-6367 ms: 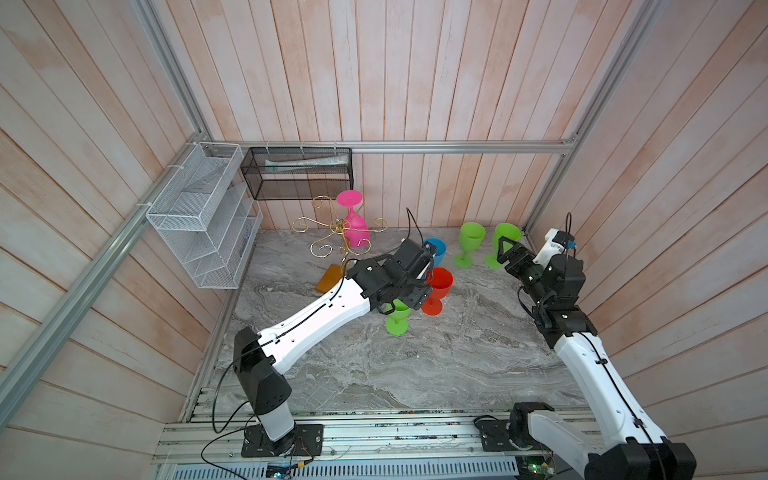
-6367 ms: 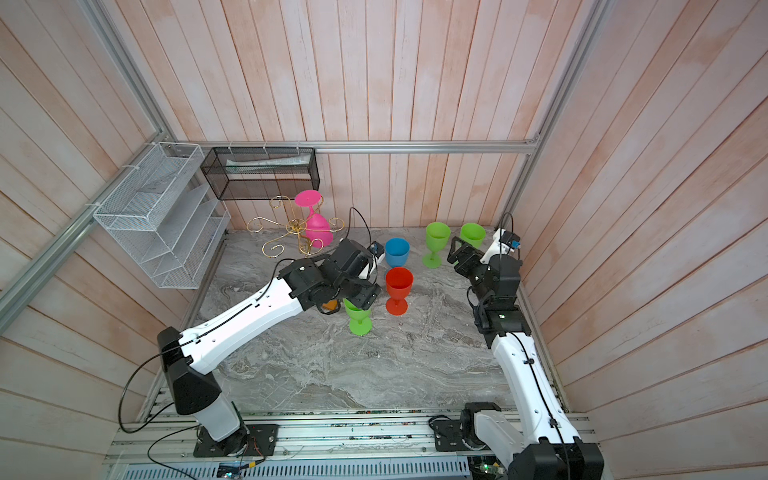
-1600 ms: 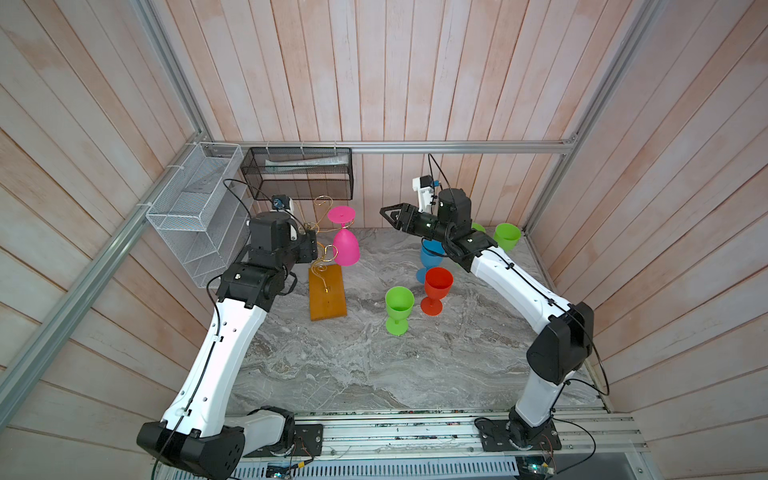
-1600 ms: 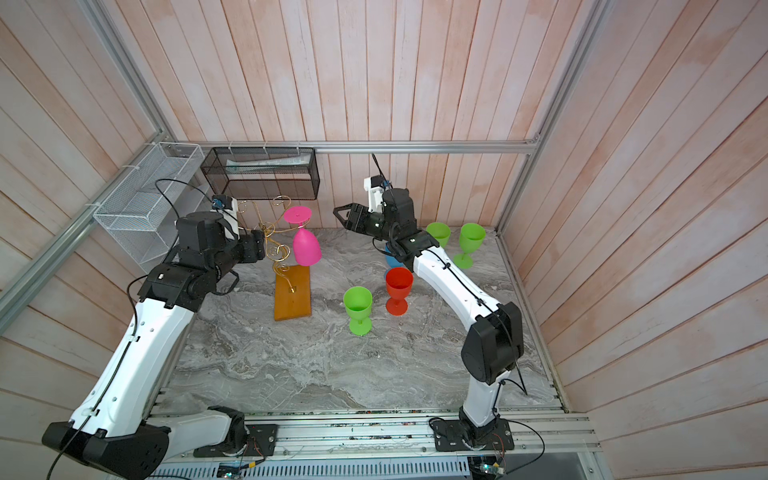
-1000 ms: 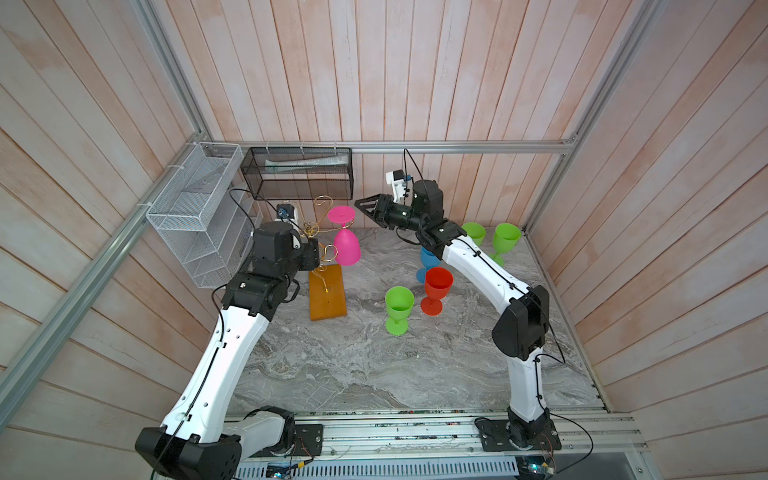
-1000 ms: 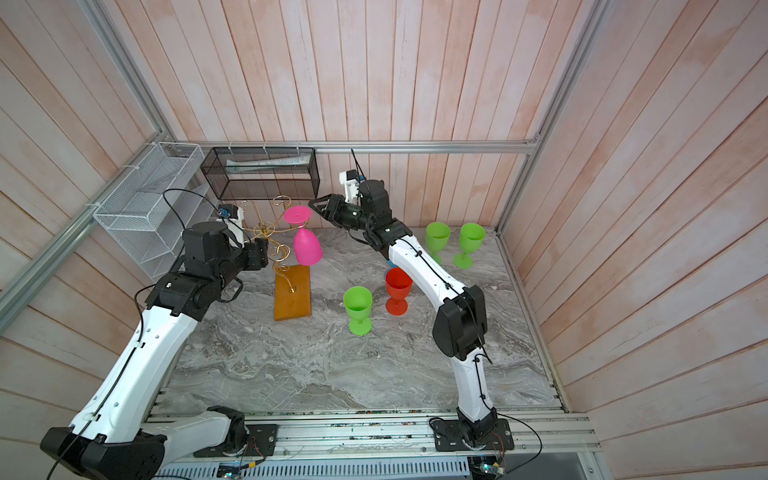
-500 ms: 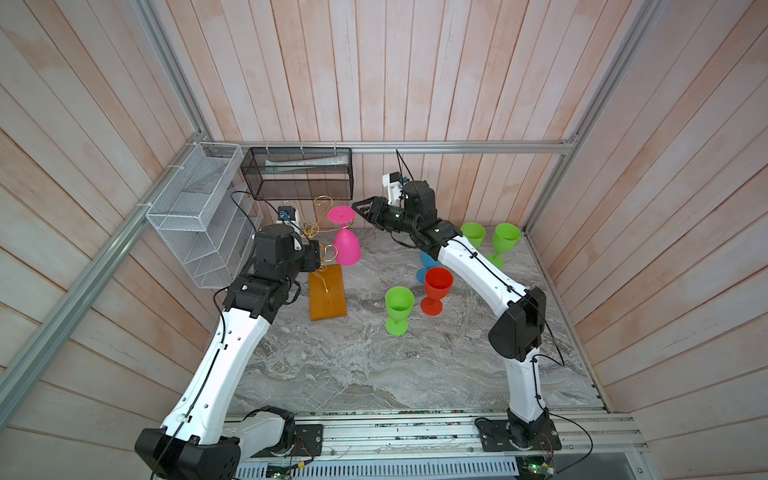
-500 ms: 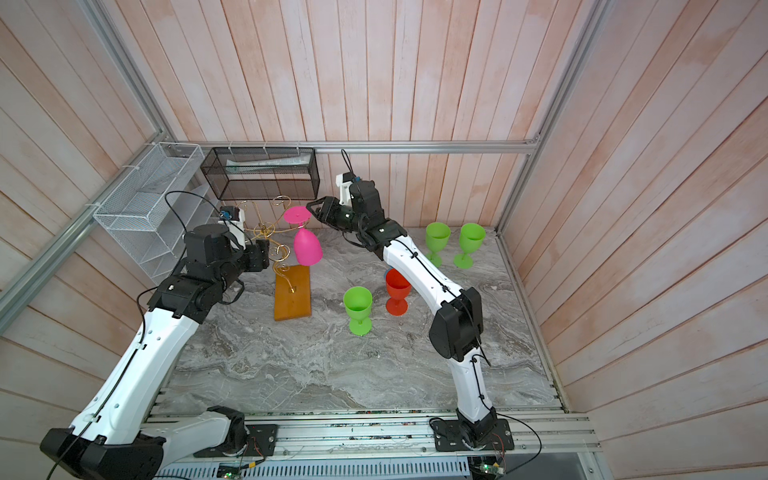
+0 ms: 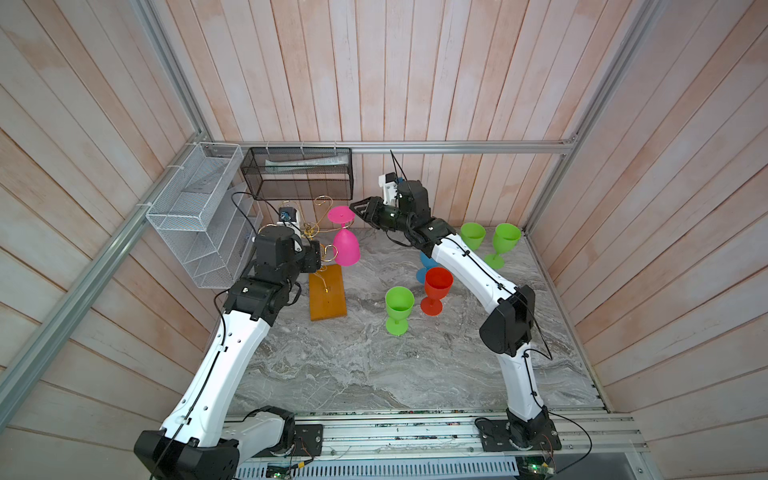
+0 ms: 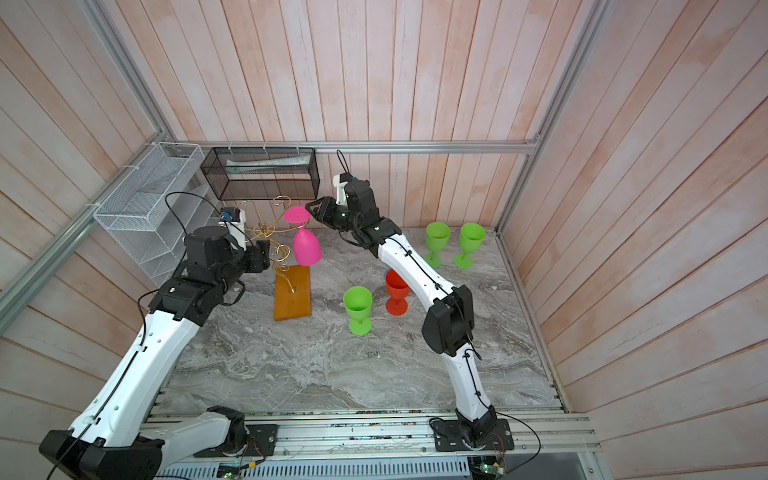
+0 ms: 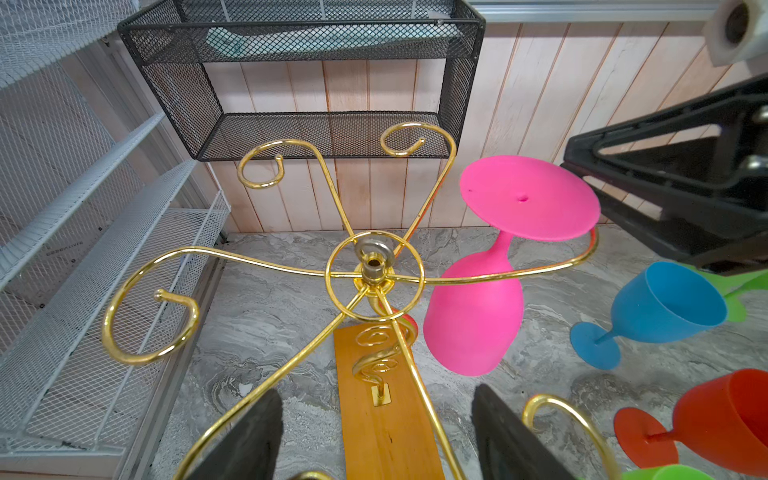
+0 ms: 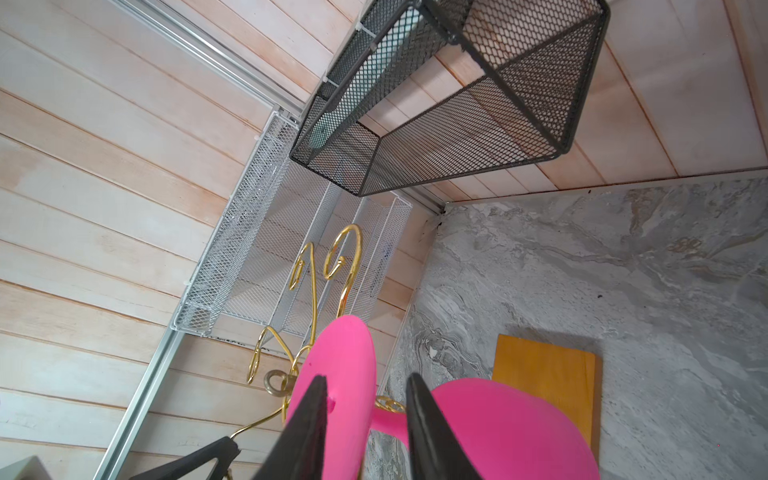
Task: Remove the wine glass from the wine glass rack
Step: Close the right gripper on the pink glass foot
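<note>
**A:** Where is the wine glass?

**B:** The pink wine glass (image 9: 345,249) hangs upside down, foot up, from a scroll arm on the right side of the wine glass rack (image 9: 328,301). The rack stands at the far left of the surface (image 9: 374,365).

**A:** And the right tool?

**B:** The right tool (image 12: 365,378) reaches in from the right, level with the glass's foot. Its fingers (image 12: 305,428) stand on either side of the foot's rim. I cannot tell whether they pinch it.

**A:** The left one?

**B:** The left tool (image 11: 374,390) is at the near left of the rack's top. Its jaws are spread wide and grip nothing, and thin gold arms pass between them.

**A:** Anything else?

**B:** A green glass (image 9: 399,301) and a red glass (image 9: 437,284) stand upright mid-surface, with a blue glass (image 11: 665,303) just behind the red one. A black mesh basket (image 9: 297,174) hangs on the far wall, and a white wire shelf (image 9: 195,208) on the left wall.
</note>
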`<action>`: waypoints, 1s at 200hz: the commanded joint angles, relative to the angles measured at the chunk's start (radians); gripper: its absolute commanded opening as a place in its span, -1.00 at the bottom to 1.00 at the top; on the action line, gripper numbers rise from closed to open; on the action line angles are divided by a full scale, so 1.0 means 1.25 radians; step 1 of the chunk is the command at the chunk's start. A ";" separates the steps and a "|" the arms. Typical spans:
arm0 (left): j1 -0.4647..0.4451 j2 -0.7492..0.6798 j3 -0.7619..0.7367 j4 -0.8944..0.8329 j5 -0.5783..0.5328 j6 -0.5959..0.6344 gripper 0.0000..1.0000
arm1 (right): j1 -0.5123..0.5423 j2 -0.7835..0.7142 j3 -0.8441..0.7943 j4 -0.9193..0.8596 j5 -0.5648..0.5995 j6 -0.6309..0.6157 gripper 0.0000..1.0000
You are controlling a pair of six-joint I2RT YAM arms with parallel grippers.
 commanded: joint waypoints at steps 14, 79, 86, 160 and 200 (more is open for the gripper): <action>-0.003 -0.017 -0.018 0.018 -0.002 0.015 0.47 | 0.007 0.021 0.038 -0.006 -0.025 0.002 -0.49; -0.003 -0.017 -0.024 0.023 -0.003 0.016 0.47 | 0.011 0.010 0.037 0.004 -0.026 0.003 -0.75; -0.003 -0.018 -0.024 0.023 -0.003 0.018 0.46 | 0.011 0.008 0.037 0.005 -0.026 0.004 -0.80; -0.004 -0.012 -0.031 0.026 -0.008 0.019 0.46 | 0.017 -0.013 0.038 0.014 -0.016 0.001 -1.00; -0.003 -0.011 -0.032 0.026 -0.009 0.018 0.47 | 0.017 -0.037 0.006 0.048 -0.010 0.017 -1.00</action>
